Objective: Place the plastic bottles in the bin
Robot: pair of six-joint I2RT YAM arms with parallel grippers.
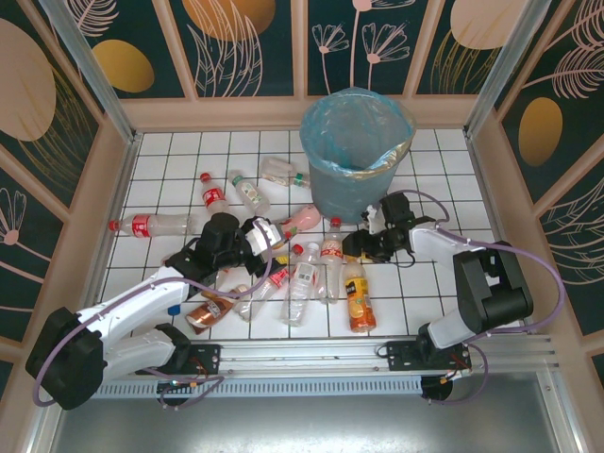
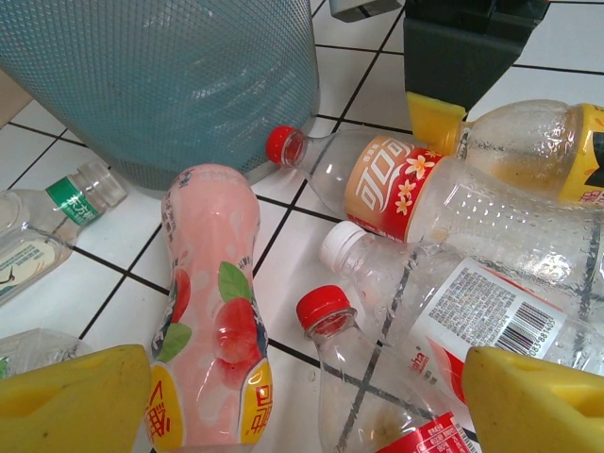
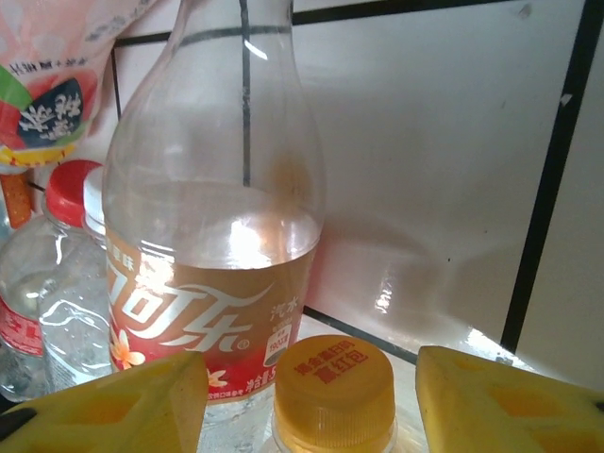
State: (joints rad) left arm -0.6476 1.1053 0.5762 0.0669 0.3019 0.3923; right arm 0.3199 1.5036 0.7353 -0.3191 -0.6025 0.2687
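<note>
The bin [image 1: 357, 151] stands at the back of the tiled floor, its mesh wall [image 2: 170, 85] close in the left wrist view. Several plastic bottles lie in front of it. My left gripper [image 1: 279, 236] is open low over the pile [image 2: 302, 406]. Between its yellow pads [image 2: 75, 401] lie the pink peach bottle [image 2: 208, 311] and a red-capped clear bottle [image 2: 326, 316]. My right gripper [image 1: 357, 249] is open [image 3: 316, 406], its pads [image 3: 514, 396] on either side of an orange cap [image 3: 335, 382] without touching it. Behind that cap lies a bottle with an orange-red label [image 3: 203, 283].
More bottles lie to the left: two with red labels [image 1: 151, 225] [image 1: 213, 196], a white-labelled one [image 1: 250, 193], a green-labelled one [image 1: 283, 172] and a brown one [image 1: 209, 310]. Wooden walls close in the floor. My right gripper's finger [image 2: 432, 118] hangs just beyond the left gripper's pile.
</note>
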